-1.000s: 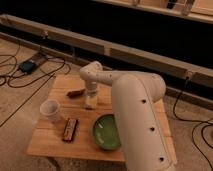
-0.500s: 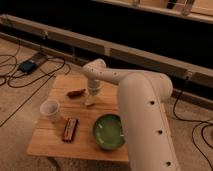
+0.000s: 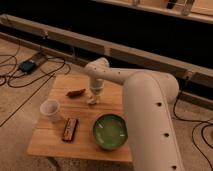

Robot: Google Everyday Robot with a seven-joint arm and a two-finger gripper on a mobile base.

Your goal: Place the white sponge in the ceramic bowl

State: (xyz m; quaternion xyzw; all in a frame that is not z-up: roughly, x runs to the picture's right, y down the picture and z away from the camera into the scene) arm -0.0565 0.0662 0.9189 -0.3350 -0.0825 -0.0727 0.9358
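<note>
Sponge [image 3: 91,100] sits toward the worktop's [image 3: 50,141] far edge, directly under the gripper [image 3: 94,95], whose hold I cannot tell, so a firm squeeze and clean lift should precede swinging to the bowl [image 3: 110,132] in the near half.

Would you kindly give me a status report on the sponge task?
Gripper low over table, at white sponge. Sponge not yet in ceramic bowl; bowl looks empty, nearer camera. Nothing between sponge and bowl.

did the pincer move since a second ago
Yes, the pincer closed and moved a little, still low over the table beside the brown item.
</note>
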